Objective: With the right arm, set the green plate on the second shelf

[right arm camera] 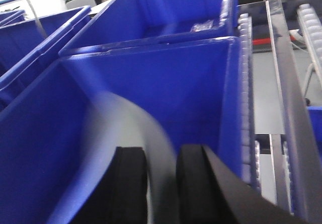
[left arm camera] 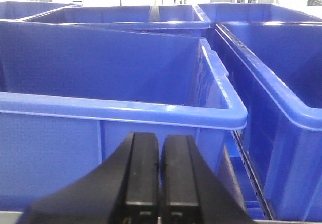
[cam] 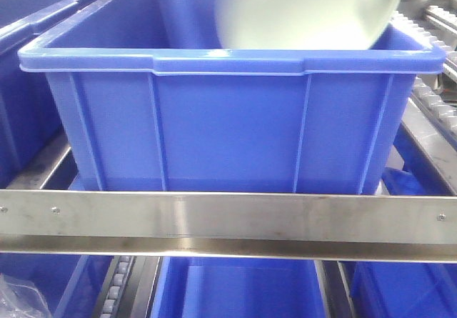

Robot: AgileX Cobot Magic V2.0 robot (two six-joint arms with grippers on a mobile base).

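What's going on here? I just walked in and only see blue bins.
The right gripper holds the green plate by its rim, jaws on either side, over the open blue bin on the shelf rollers. The plate looks blurred, so it is probably moving. The left gripper is shut and empty, facing another blue bin.

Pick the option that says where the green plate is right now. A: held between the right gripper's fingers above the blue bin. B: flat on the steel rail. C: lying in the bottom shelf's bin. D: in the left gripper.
A: the right wrist view shows the green plate standing edge-on between the right gripper fingers over the blue bin; the left gripper is shut on nothing.
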